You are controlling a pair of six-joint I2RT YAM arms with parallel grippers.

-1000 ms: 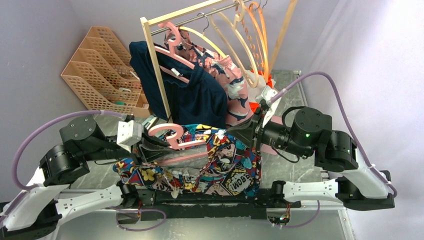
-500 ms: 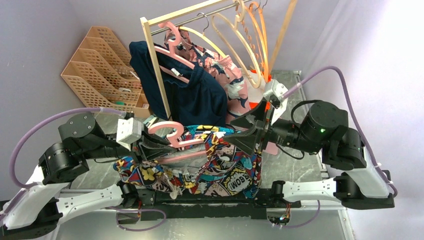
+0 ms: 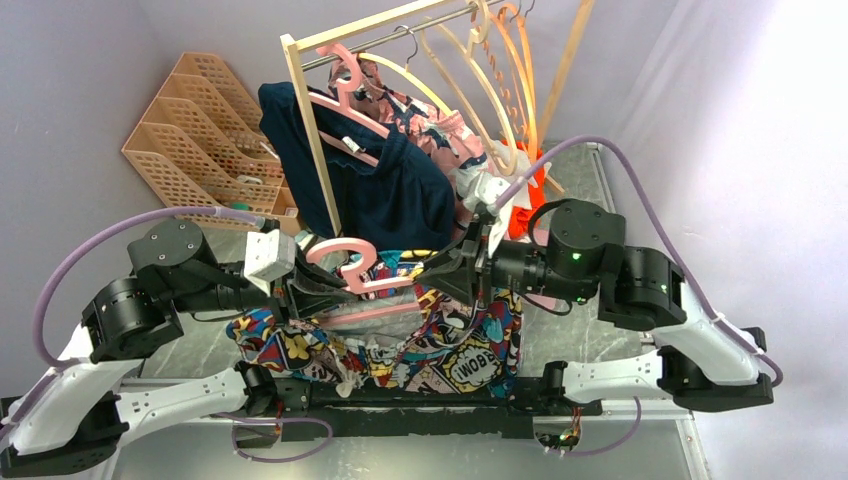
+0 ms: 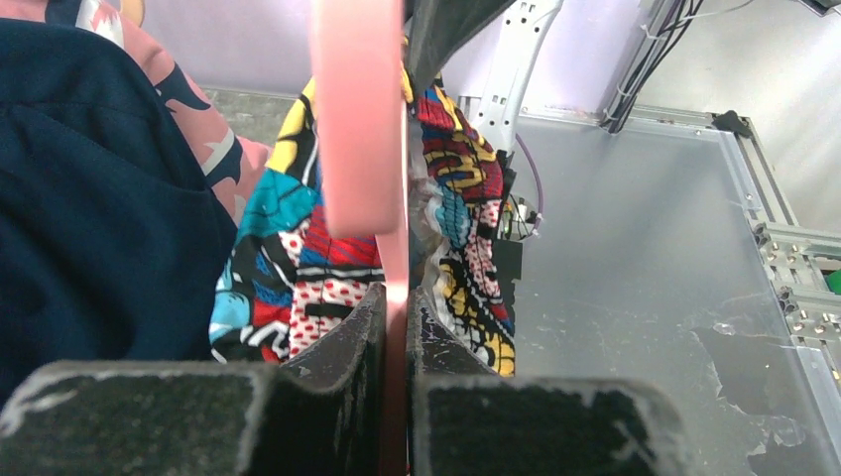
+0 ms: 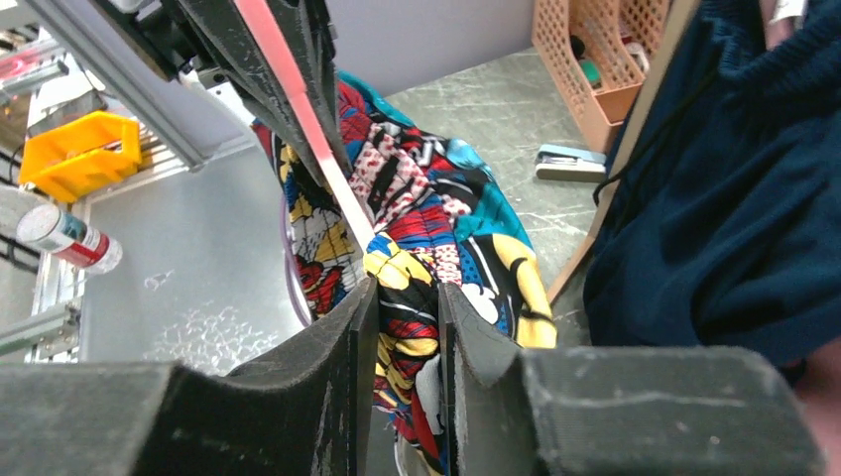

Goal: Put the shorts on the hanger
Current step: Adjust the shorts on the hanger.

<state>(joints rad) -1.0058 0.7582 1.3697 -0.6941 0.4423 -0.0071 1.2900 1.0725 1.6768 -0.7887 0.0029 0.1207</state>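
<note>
Your shorts [image 3: 400,345] are loud comic print in red, teal, yellow and black, with a "BOOM" panel reading upside down. They hang in folds over the pale-pink hanger [image 3: 350,268] above the middle of the table's [image 3: 575,165] near edge, between the two arms.

Since a second ago your right gripper [image 3: 432,280] has opened partway, swung left from the shorts' right edge and come in beside the hanger's hook. The left gripper [image 3: 318,295] and the hanger have barely shifted.

The left wrist view shows what the top view hides: the hanger runs edge-on between the left fingers, which are clamped tight on it, with the navy garment [image 4: 99,218] hanging just to the left. From the right wrist you see the fingers standing narrow with a fold of print between them. You cannot tell whether they are pressing it.
</note>
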